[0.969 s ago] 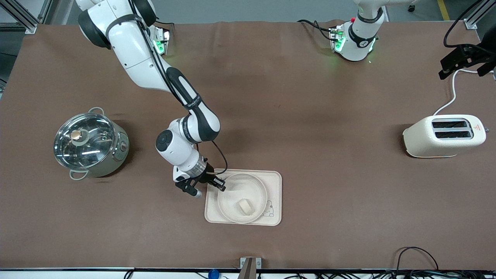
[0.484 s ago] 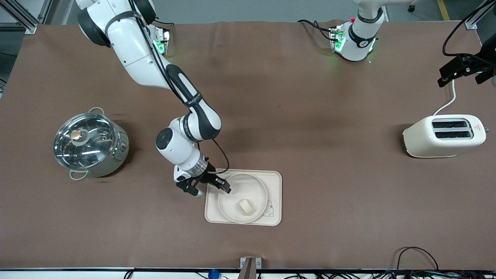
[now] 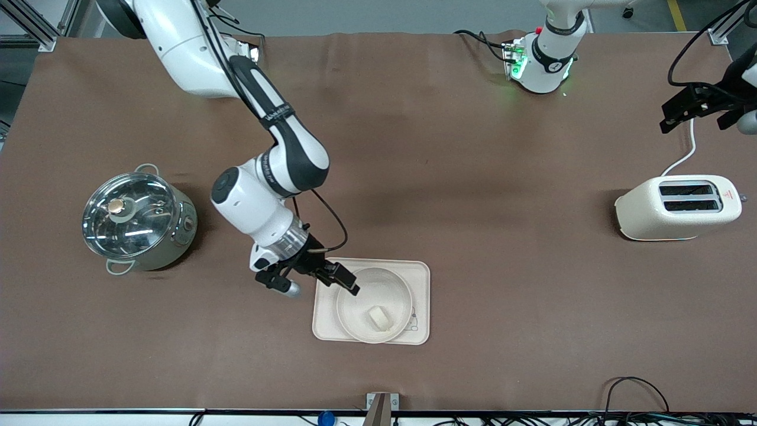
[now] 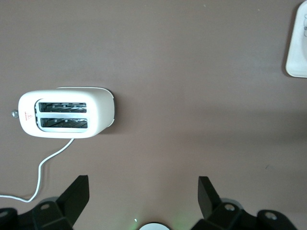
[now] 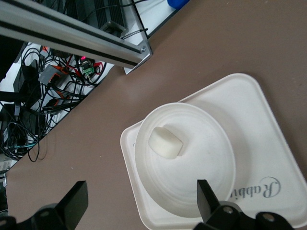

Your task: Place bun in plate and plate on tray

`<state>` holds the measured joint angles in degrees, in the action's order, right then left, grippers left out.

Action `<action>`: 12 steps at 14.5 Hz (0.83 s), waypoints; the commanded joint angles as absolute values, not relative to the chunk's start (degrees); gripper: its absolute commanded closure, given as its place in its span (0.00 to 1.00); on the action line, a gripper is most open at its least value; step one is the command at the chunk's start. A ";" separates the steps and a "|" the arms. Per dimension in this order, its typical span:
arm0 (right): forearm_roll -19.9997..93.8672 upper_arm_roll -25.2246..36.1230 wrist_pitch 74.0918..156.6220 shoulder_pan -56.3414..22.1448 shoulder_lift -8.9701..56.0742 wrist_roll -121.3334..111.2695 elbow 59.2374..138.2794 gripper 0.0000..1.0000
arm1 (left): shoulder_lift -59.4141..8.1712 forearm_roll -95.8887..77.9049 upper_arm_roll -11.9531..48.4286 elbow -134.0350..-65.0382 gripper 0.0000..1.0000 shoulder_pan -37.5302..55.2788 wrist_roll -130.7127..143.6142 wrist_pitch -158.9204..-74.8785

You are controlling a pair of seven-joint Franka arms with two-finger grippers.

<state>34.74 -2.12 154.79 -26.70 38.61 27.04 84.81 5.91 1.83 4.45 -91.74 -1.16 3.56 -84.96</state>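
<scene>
The tray (image 3: pixel 421 277) lies on the table near the front camera, and the plate (image 3: pixel 391 291) rests on it with the bun (image 3: pixel 379 318) inside. My right gripper (image 3: pixel 316 285) is open and empty, hovering over the tray's edge at the right arm's end, one finger over the plate's rim and one over the table. In the right wrist view the bun (image 5: pixel 165 142) sits in the plate (image 5: pixel 204 160) on the tray (image 5: pixel 254 108), above my open gripper (image 5: pixel 141 203). My left gripper (image 3: pixel 701 107) waits open, high above the table near the toaster; it also shows in the left wrist view (image 4: pixel 144 197).
A steel pot with a glass lid (image 3: pixel 139 222) stands toward the right arm's end. A cream toaster (image 3: pixel 677 207) with a white cord stands toward the left arm's end, also in the left wrist view (image 4: pixel 67 114). A tray corner (image 4: pixel 297 48) shows there too.
My right gripper has lifted and drawn back from the plate's rim, its arm swinging toward the pot's end. The plate has shifted slightly on the tray. My left gripper drifted a little.
</scene>
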 commanded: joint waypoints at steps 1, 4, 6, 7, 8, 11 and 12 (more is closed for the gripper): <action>34.10 -2.81 149.35 -21.99 32.36 22.35 89.38 0.00 | 7.47 1.67 3.78 -93.34 0.00 1.31 2.55 -85.52; 33.58 -2.38 135.32 -15.05 24.20 18.64 90.61 0.00 | 7.64 1.58 4.13 -94.56 0.00 2.28 2.90 -86.65; 26.06 -1.41 126.08 -11.44 18.92 18.11 90.79 0.00 | 8.17 1.49 4.31 -95.01 0.00 2.29 2.99 -87.10; 20.45 -1.41 120.03 -8.99 15.94 17.50 90.70 0.00 | 8.17 1.23 4.39 -94.92 0.00 2.20 3.08 -87.01; 16.13 -1.32 114.49 -6.70 13.30 15.75 90.36 0.00 | 8.09 1.23 4.39 -94.75 0.00 2.11 3.16 -87.01; 11.18 -1.23 101.82 1.12 6.00 4.61 89.92 0.00 | 8.00 1.23 4.39 -94.22 0.00 1.94 2.82 -86.75; 8.46 -0.53 97.78 3.06 3.98 -0.04 89.39 0.00 | 7.91 1.23 4.31 -94.13 0.00 1.76 2.73 -86.66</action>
<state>12.14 -0.20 102.22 -0.93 9.19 6.77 86.53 6.66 1.74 4.46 -93.28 2.17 3.57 -86.16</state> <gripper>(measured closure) 0.000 0.000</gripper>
